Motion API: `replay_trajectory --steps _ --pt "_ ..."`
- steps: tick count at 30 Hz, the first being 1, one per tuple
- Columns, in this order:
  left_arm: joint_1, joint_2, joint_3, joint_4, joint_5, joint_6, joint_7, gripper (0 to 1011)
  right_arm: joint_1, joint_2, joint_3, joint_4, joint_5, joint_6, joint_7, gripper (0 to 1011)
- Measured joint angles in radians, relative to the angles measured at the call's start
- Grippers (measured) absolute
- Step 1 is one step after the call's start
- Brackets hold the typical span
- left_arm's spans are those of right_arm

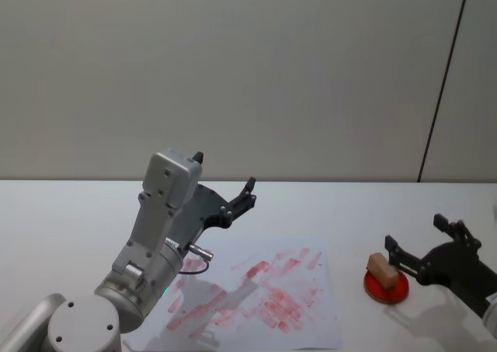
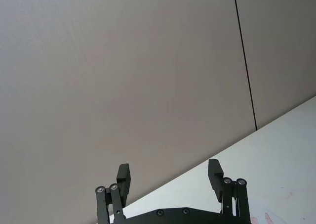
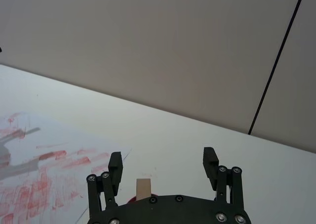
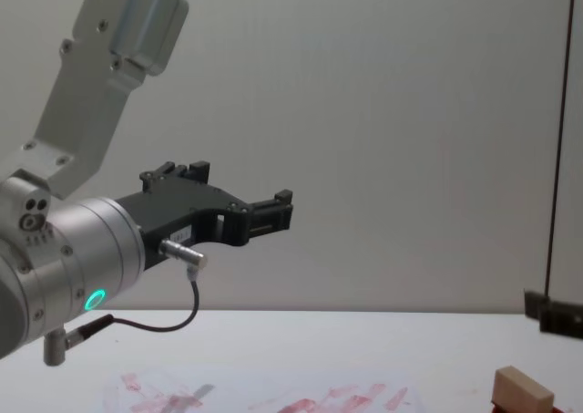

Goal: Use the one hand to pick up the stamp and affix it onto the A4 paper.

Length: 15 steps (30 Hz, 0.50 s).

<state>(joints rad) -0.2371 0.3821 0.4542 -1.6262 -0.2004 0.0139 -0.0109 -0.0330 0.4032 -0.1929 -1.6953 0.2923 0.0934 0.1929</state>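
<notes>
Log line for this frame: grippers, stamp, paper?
right gripper: open, just above stamp, not gripping | stamp: on red ink pad, right of A4 paper | left gripper: open, raised, idle

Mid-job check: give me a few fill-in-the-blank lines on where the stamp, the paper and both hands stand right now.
1. The stamp rests on a flat ____ disc.
2. The right hand, beside the stamp, has its fingers ____ rather than shut.
3. The A4 paper lies on the robot's ____ of the stamp.
4. The left hand is raised and open, holding ____.

Missing words: red; open; left; nothing.
</notes>
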Motion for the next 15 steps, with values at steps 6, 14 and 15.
replay_trajectory --steps 6,14,15 --pt "0.000 0.000 0.000 0.000 0.000 0.000 0.000 1002 -0.002 0.002 -0.001 0.024 -0.005 0.009 0.018 1001" --pt "0.000 0.000 0.000 0.000 0.000 0.000 0.000 1002 0.005 -0.010 -0.010 0.059 -0.014 0.013 0.026 1001" --pt "0.000 0.000 0.000 0.000 0.000 0.000 0.000 1002 0.007 -0.013 -0.012 0.064 -0.015 0.013 0.027 1001"
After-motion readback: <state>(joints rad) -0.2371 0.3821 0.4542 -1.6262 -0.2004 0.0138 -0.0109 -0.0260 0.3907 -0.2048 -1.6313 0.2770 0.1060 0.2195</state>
